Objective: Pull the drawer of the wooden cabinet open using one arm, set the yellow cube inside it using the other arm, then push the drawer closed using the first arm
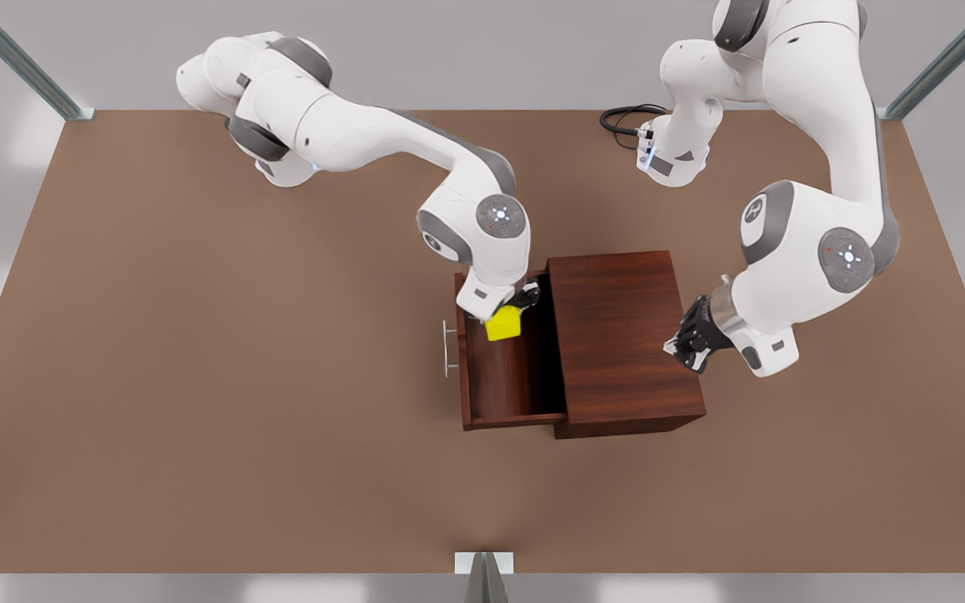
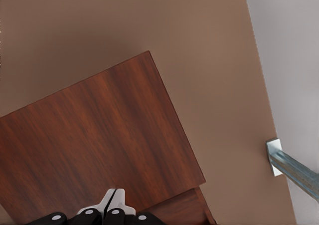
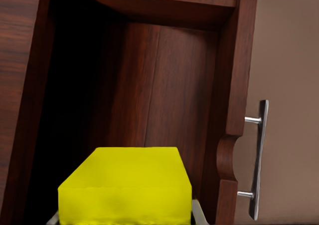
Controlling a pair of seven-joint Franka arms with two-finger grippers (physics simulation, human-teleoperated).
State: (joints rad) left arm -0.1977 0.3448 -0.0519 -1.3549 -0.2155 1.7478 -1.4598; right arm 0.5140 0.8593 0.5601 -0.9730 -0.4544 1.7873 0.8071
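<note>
front view: right pincer [image 1: 506, 315] grips yellow cube [image 1: 503, 324] over drawer [image 1: 503, 381].

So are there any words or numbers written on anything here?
None that can be read: the wooden cabinet, the drawer and the yellow cube are all plain.
The round grey caps on the arm joints carry small white marks, too small to read.

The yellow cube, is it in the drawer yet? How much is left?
Nearly. The drawer is already pulled open. The right gripper holds the yellow cube over it, not yet let go. The left gripper waits by the wooden cabinet. Left: drop the cube, push the drawer shut.
</note>
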